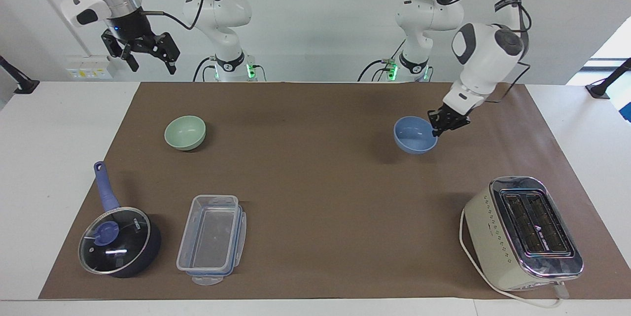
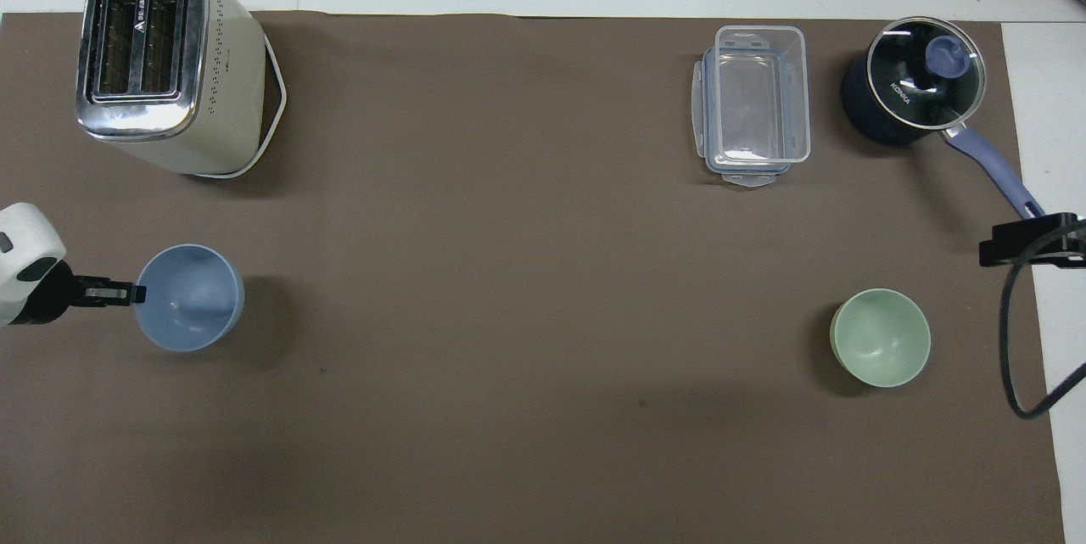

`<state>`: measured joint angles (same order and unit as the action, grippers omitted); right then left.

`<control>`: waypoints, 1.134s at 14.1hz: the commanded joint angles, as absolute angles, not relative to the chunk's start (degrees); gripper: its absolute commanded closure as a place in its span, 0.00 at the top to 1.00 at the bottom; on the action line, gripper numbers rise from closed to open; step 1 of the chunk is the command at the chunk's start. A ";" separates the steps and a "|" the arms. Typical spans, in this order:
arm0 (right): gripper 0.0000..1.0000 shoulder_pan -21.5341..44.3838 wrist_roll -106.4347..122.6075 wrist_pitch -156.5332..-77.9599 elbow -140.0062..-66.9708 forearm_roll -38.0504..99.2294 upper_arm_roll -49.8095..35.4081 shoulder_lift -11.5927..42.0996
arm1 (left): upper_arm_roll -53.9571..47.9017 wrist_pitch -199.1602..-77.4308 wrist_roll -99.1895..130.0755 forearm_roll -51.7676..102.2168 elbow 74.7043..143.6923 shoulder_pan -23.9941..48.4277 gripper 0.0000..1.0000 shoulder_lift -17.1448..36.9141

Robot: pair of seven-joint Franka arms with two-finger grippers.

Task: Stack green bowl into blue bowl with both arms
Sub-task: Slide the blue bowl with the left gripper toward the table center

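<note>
The blue bowl [image 1: 414, 136] [image 2: 188, 298] hangs upright a little above the brown mat, toward the left arm's end of the table. My left gripper [image 1: 436, 131] [image 2: 136, 294] is shut on its rim, on the side away from the table's middle. The green bowl [image 1: 185, 132] [image 2: 880, 338] sits upright on the mat toward the right arm's end, with nothing in it. My right gripper [image 1: 148, 57] waits open and raised high over the table, closer to the right arm's end than the green bowl.
A cream toaster [image 1: 522, 232] [image 2: 161, 60] stands farther from the robots than the blue bowl. A clear plastic container [image 1: 212, 237] [image 2: 753, 103] and a lidded dark blue saucepan [image 1: 118, 239] [image 2: 912, 94] lie farther out than the green bowl.
</note>
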<state>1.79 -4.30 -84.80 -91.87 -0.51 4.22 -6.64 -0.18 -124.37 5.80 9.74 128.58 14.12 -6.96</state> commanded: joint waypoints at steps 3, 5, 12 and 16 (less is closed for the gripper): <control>1.00 0.35 -2.46 -88.83 -95.00 -1.49 4.22 -7.56 | 1.05 -129.44 22.55 8.96 127.79 28.88 0.00 -3.70; 1.00 -0.35 -1.76 -92.79 -99.56 -1.41 4.31 -7.65 | 1.05 -133.31 27.75 8.96 127.79 32.85 0.00 -0.98; 1.00 -6.23 11.50 -102.99 -115.81 -1.58 4.39 -8.96 | 0.53 -138.69 32.52 9.05 127.88 38.67 0.00 3.60; 1.00 -10.53 14.75 -116.44 -128.74 -1.06 4.31 -8.35 | 0.62 -138.34 32.52 9.05 127.79 38.94 1.00 3.60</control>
